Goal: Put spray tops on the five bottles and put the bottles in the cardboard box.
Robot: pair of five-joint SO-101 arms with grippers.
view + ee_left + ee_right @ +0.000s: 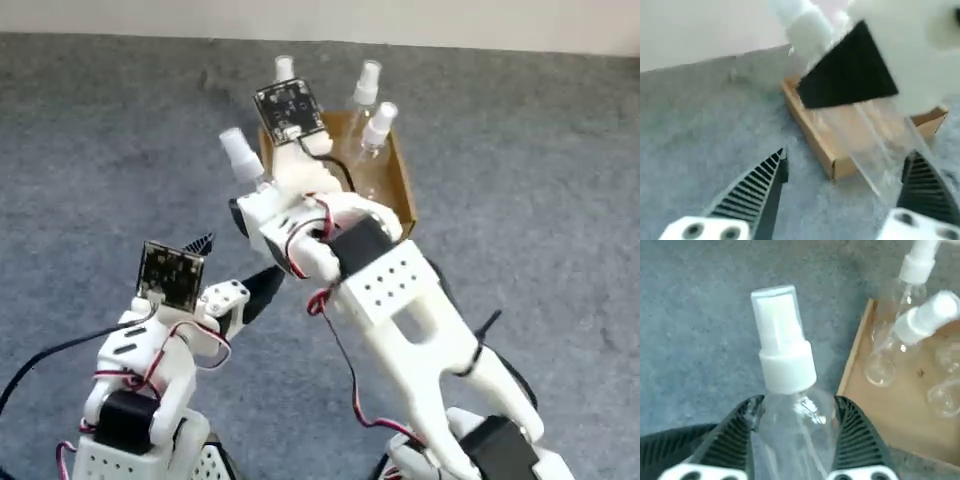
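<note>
I see grey carpet [100, 150] running to a pale wall [300, 15]. My right gripper [797, 407] clamps a spray-topped bottle [787, 375] just left of the cardboard box [403, 180]; left gripper [847, 155] gapes wide.

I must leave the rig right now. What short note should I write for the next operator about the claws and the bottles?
Right claw: shut on a clear plastic bottle with white spray top, held beside the brown cardboard box.
Left claw: open, empty, over the grey surface near the box.
Done: held bottle is capped; at least two capped bottles stand in the box; the arm hides the rest.
To do: likely lower the held bottle into the box, then confirm five are inside.
</note>
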